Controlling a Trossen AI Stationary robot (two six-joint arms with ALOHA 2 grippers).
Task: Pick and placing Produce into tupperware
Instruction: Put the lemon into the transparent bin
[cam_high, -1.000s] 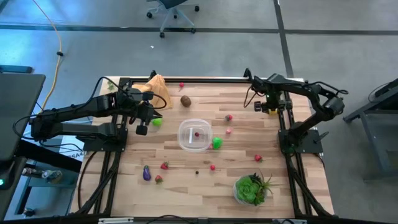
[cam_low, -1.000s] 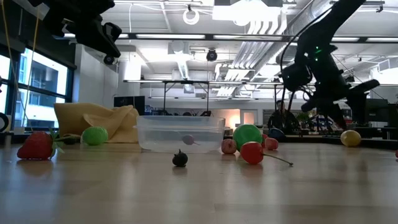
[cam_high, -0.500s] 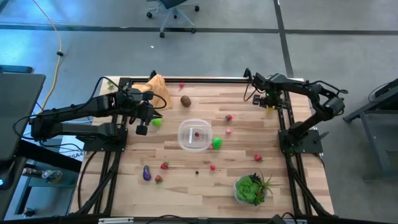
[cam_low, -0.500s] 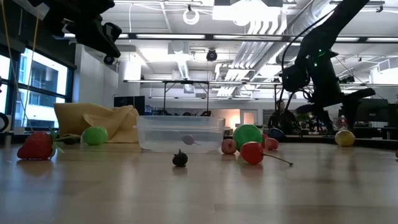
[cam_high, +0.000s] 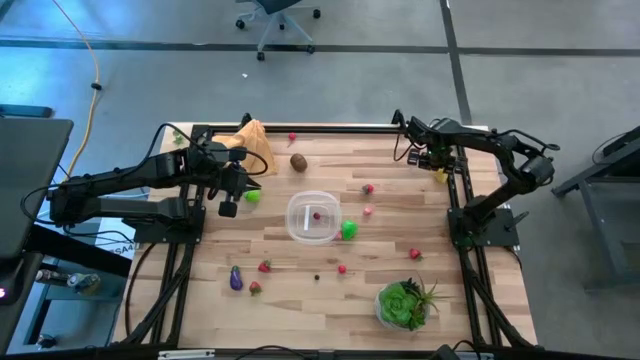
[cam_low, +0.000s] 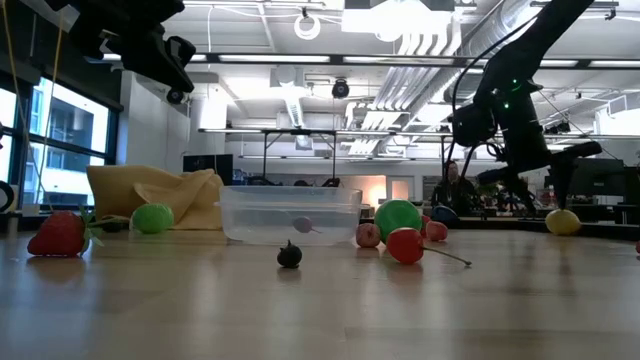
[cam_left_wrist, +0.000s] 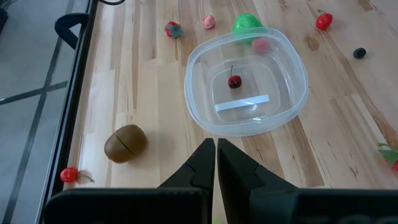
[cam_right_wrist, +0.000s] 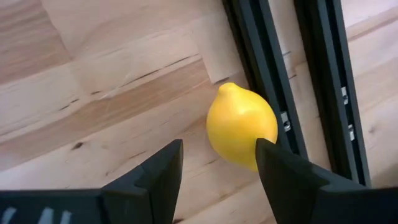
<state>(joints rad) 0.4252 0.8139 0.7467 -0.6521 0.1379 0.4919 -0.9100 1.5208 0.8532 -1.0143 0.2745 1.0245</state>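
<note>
The tupperware (cam_high: 296, 205) is a square clear container at the table's middle, also seen in the low view (cam_low: 290, 210). A red cherry (cam_left_wrist: 234, 81) lies inside it. My right gripper (cam_right_wrist: 217, 165) is open near the far right corner, over the yellow lemon (cam_right_wrist: 241, 124). The lemon lies on the wood beside a black rail, just ahead of the fingers. My left gripper (cam_left_wrist: 216, 147) is shut and raised above the green lime (cam_high: 252, 197), left of the tupperware. The brown kiwi (cam_left_wrist: 125, 142) and red berries lie loose on the table. My right gripper comes at the lemon from above. One finger (cam_right_wrist: 277, 171) overlaps the lemon's edge (cam_right_wrist: 258, 146) in the wrist view, and I cannot tell whether it touches. The lemon rests on the table.
An orange-tan cloth (cam_high: 255, 145) lies at the far left. A leafy green plant (cam_high: 403, 303) stands near the right front. A second green lime (cam_high: 348, 230), a purple eggplant (cam_high: 236, 279), a strawberry (cam_low: 60, 235) and a small dark berry (cam_low: 289, 256) are scattered about. A black frame rail (cam_right_wrist: 267, 68) runs beside the lemon.
My right gripper has moved a little toward the table's far edge and turned slightly. The lemon has shifted a short way sideways on the table and back again. The left arm has kept still.
</note>
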